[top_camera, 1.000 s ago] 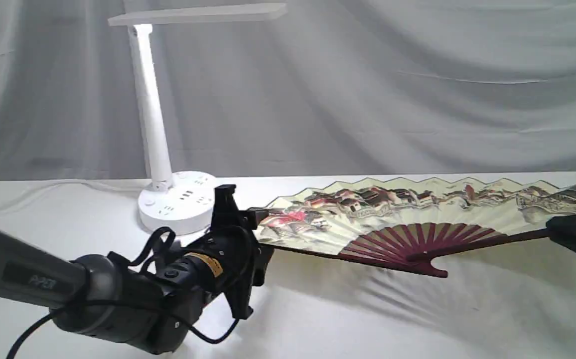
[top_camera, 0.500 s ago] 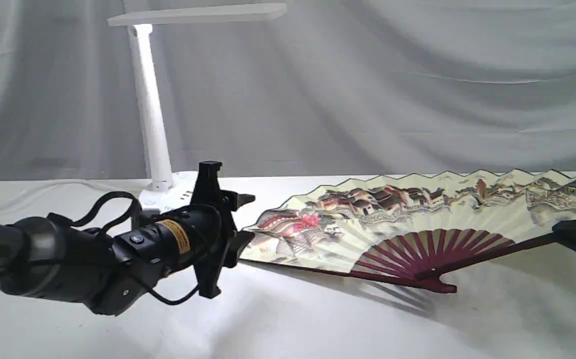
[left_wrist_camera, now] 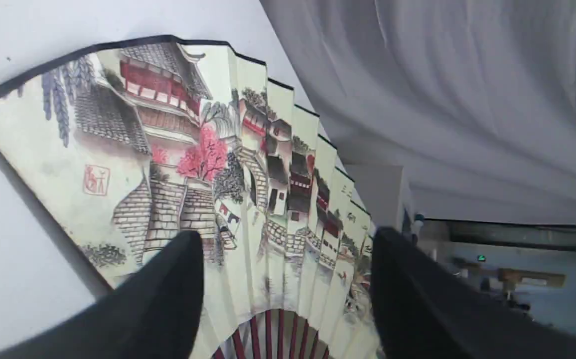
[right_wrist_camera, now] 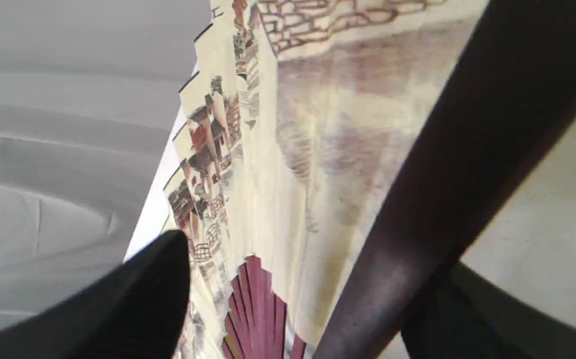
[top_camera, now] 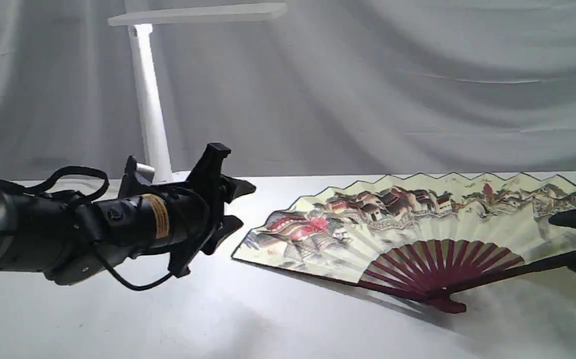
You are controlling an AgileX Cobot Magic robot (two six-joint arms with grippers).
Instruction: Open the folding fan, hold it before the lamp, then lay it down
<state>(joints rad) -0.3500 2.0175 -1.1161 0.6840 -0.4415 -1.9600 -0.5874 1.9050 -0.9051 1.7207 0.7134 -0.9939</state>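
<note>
The folding fan (top_camera: 392, 219) is spread open over the white table, painted side up, its maroon ribs meeting at a pivot near the front right. My left gripper (top_camera: 244, 206) hovers open just left of the fan's left edge, touching nothing; the left wrist view looks past its fingers at the painted leaf (left_wrist_camera: 168, 149). My right gripper (top_camera: 567, 244) is open at the right edge, with the fan's dark outer rib (right_wrist_camera: 447, 164) running between its spread fingers. The lamp (top_camera: 151, 124) stands at the back left, its base hidden behind my left arm.
A grey curtain (top_camera: 392, 89) hangs behind the table. The lamp's flat head (top_camera: 198, 13) reaches out above my left arm. White tabletop (top_camera: 278, 319) stretches in front of the fan.
The fan sank lower, its right side still raised off the table. My left gripper let go of the fan's left edge and drew back to the left and up. The right gripper opened around the outer rib.
</note>
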